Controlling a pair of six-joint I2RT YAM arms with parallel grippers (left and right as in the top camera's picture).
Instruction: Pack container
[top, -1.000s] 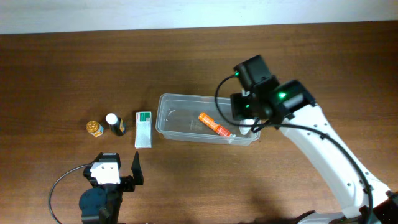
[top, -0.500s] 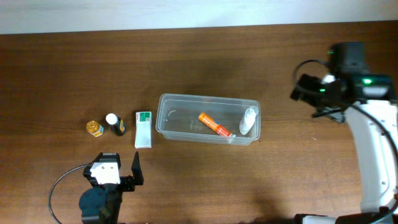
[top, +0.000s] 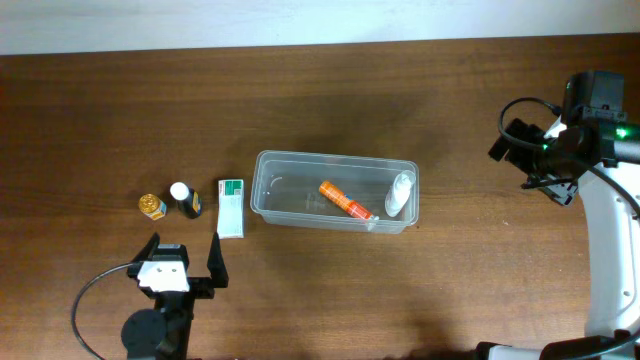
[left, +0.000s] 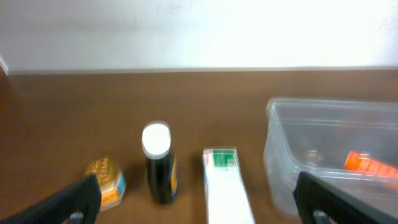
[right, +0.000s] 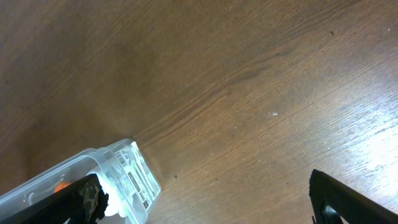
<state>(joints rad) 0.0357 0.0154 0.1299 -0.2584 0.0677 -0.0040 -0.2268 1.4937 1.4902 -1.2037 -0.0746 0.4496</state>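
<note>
The container is partly packed. Left fingers and right fingers are spread, empty; the box on the desk is to be grasped next.

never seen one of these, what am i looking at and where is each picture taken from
These are two robot arms at a brown wooden table. One picture looks down from above; the other two come from a camera on each wrist. The left arm's fingers and the right arm's fingers are open and hold nothing. A clear plastic rectangular tub holds an orange tube and a small white bottle. Beside it sit a white-and-green box, a dark white-capped bottle and a small gold jar.
</note>
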